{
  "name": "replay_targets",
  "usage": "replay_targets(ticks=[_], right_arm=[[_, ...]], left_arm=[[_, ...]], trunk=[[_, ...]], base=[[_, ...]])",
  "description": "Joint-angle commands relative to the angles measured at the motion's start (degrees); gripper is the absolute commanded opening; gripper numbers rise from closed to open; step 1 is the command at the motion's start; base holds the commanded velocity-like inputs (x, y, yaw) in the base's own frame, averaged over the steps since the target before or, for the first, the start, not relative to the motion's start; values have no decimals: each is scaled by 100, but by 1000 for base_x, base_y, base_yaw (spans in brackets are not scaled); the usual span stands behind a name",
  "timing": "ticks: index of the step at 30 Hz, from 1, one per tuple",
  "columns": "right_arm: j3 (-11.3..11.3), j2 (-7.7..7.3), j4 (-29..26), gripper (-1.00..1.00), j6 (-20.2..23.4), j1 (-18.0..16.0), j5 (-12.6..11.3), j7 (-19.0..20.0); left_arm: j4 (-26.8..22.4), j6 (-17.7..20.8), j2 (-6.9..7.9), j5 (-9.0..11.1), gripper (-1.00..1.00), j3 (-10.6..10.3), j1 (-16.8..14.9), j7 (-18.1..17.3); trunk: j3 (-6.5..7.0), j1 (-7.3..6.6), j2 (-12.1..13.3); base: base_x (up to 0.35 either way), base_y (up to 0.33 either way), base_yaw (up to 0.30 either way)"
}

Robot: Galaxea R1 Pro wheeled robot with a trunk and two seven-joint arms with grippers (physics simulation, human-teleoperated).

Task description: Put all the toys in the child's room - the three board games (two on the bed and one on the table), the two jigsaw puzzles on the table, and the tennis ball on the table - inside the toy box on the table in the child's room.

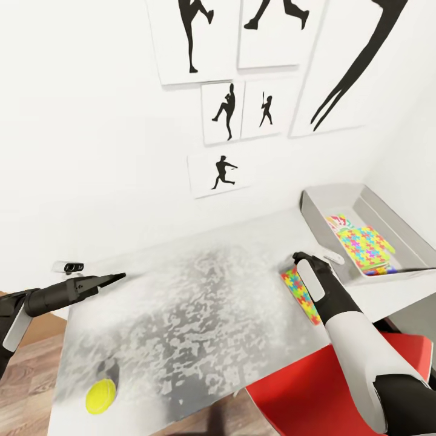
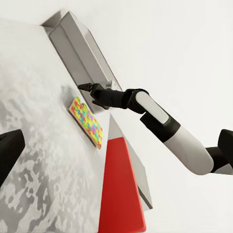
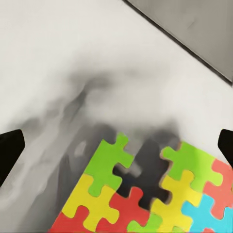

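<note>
Head view: tennis ball [image 1: 100, 396] lower left on desk [image 1: 200, 315]; toy box [image 1: 369, 233] at right held one jigsaw puzzle [image 1: 364, 247] | second puzzle [image 1: 301, 295] beside right gripper [image 1: 301, 259] | Left wrist view: right jaws open, empty | Right wrist view: jaws spread over puzzle | left gripper [image 1: 115, 278] open, empty.

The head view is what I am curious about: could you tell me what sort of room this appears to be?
Probably a child's room or playroom. Sports silhouette posters hang on the white wall, and a pale desk carries a colourful jigsaw puzzle, a tennis ball and a grey toy box.
</note>
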Motion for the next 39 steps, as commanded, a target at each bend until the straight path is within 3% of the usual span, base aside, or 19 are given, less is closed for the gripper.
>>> replay_targets(ticks=[1, 39], right_arm=[[28, -8, -8, 100, 31, -4, -29, -43], [31, -16, 10, 100, 31, -3, -29, -43]], left_arm=[[-2, 61, -1, -1, 100, -2, -4, -20], [-2, 61, -4, -1, 100, -4, -4, -20]], trunk=[[-9, 4, -10], [-9, 4, -10]], base=[[57, -47, 0], [3, -27, 0]])
